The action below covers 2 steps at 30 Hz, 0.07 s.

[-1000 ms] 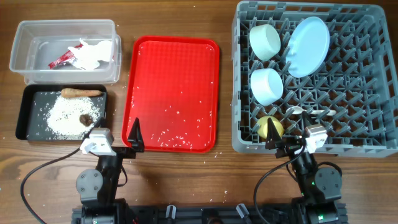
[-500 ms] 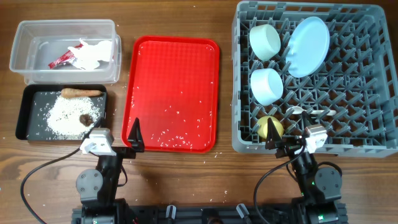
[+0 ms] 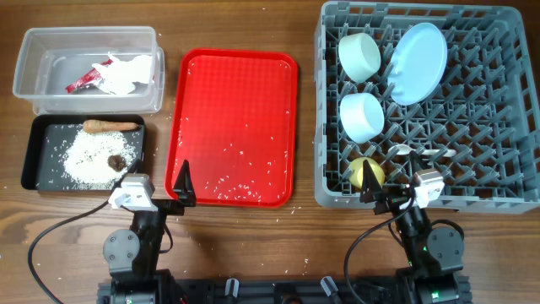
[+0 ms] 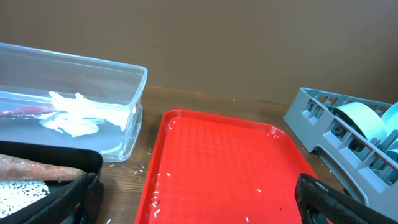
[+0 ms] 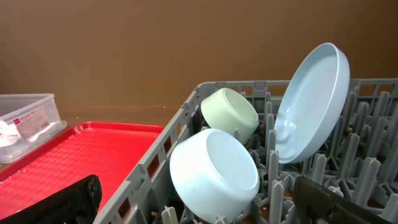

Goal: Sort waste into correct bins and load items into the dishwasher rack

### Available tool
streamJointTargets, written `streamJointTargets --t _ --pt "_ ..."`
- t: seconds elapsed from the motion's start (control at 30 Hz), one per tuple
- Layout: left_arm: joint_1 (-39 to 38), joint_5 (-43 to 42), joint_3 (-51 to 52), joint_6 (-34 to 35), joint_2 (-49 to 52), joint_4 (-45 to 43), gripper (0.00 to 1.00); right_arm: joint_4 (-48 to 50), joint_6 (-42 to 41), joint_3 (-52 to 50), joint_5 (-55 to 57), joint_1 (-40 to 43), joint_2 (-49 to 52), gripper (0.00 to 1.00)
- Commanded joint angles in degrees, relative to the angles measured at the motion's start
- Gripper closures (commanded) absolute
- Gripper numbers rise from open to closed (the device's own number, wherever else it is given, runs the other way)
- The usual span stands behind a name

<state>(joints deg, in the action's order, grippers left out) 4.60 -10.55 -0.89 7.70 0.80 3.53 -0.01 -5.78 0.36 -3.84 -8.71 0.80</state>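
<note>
The clear tub [image 3: 89, 38] holds the napkin [image 3: 126, 72] and the sachet wrapper [image 3: 84, 81]. The black tray [image 3: 34, 152] holds the carrot stick [image 3: 110, 126], a heap of rice [image 3: 89, 159] and the brown lump [image 3: 116, 162]. The grey rack [image 3: 506, 127] holds the plate [image 3: 418, 63], two bowls [image 3: 360, 55] [image 3: 363, 116], the yellow cup [image 3: 367, 173] and the spoon [image 3: 418, 152]. My left gripper [image 4: 199, 199] is open and empty over the red tray's near edge. My right gripper [image 5: 205, 199] is open and empty at the rack's near left corner.
The red tray [image 3: 232, 101] lies between the bins and the rack, with loose rice grains [image 3: 232, 181] scattered over its near half. A few grains lie on the wooden table [image 3: 278, 253] beside it. Both arm bases stand at the table's front edge.
</note>
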Motion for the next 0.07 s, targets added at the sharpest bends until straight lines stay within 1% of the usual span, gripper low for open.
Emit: streamJointTargets --t 0.0,0.03 --pt "-0.3 -0.1 0.5 -0.9 -0.6 -0.1 0.00 0.1 -0.4 -0.1 0.2 -0.4 0.4 0.00" --pt "-0.3 -0.1 0.5 -0.9 -0.6 -0.1 0.00 0.1 -0.4 -0.1 0.2 -0.4 0.4 0.00"
